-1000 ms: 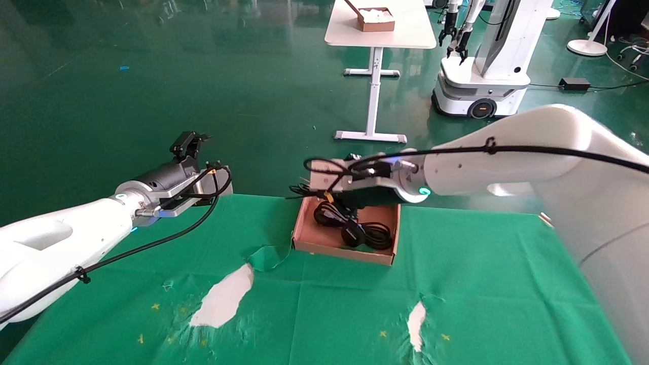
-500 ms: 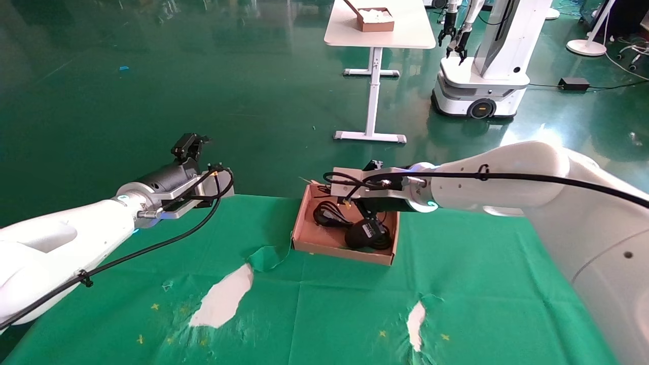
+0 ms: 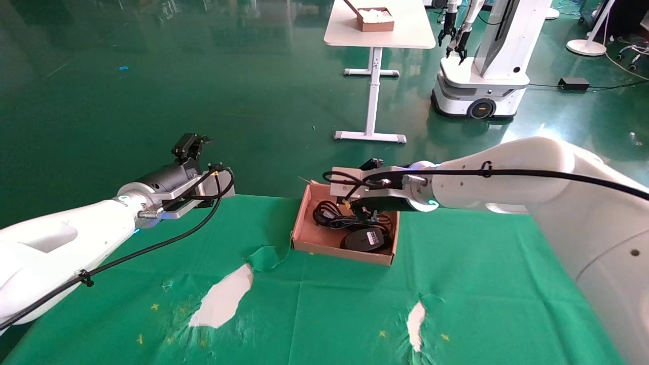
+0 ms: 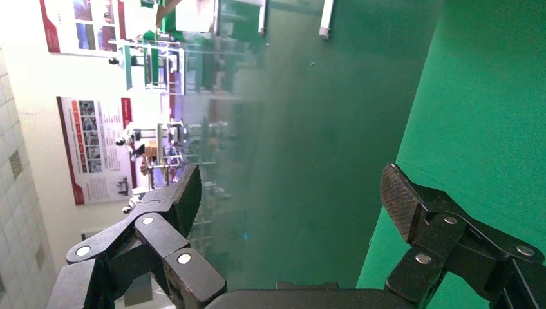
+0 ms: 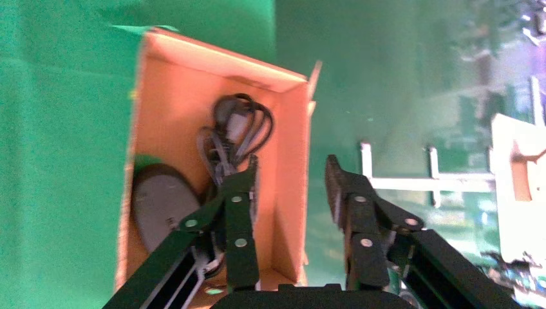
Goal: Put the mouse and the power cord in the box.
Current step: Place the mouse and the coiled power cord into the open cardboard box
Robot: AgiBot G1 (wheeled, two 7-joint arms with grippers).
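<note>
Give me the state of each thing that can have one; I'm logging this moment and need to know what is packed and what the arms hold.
mouse: lying in the box, released.
power cord: coiled, in the box beside the mouse.
box: open-topped, on the green cloth.
right gripper: jaws open, empty, above the box's far side.
left gripper: jaws open, empty, parked beyond the cloth's far left edge.
green cloth: torn in places.

Torn green tablecloth point(image 3: 329, 314), white table point(image 3: 380, 25) bearing small box point(image 3: 376, 19), another wheeled robot point(image 3: 481, 66) beyond

box point(image 3: 324, 243): matt brown cardboard | power cord point(image 3: 332, 215): glossy black | tablecloth point(image 3: 329, 314): torn green fabric
</note>
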